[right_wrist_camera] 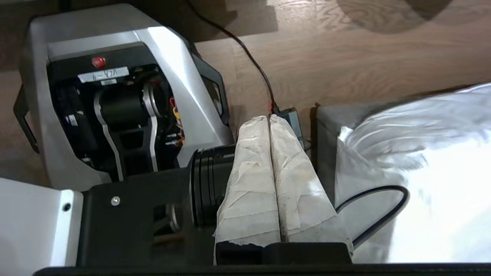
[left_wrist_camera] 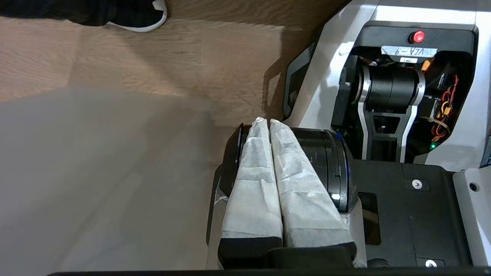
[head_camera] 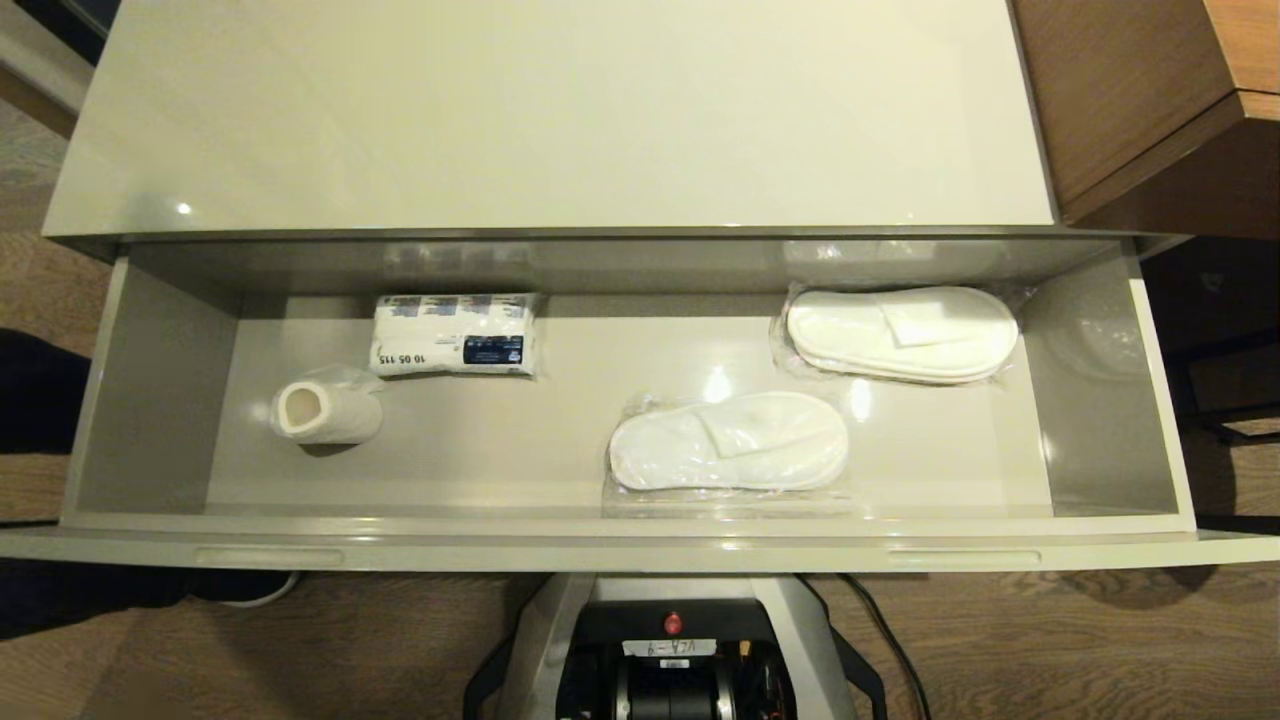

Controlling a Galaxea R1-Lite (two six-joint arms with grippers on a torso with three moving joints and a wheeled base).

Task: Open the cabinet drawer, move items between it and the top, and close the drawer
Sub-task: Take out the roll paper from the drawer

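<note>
Head view shows me the cabinet drawer point(head_camera: 150, 400) pulled fully open across the middle of the frame, with the top point(head_camera: 550, 120) above it bare and glossy. Inside lie 4 items: a paper roll point(head_camera: 325, 410) at left, a printed white packet point(head_camera: 455, 335) just above and right of it, 1 slipper pair point(head_camera: 728, 441) at lower centre and another slipper pair point(head_camera: 900, 333) at upper right.

Neither arm appears here. In the left wrist view the left hand point(left_wrist_camera: 267, 122) sits over the robot's base with its wrapped fingers pressed together, holding nothing; the right hand point(right_wrist_camera: 267, 119) in its own view is likewise closed and empty, beside something pale and crumpled that I cannot identify.

I judge the next step to be lifting an item to the top. I would open a hand before descending and come straight down on the nearer slipper pair, since its plastic wrap looks slippery.

The drawer's front lip at the bottom and its tall side walls are what I must clear. The cabinet's edge overhangs the back of the drawer, so the packet has less room. The brown furniture point(head_camera: 1150, 90) at upper right crowds that corner.
</note>
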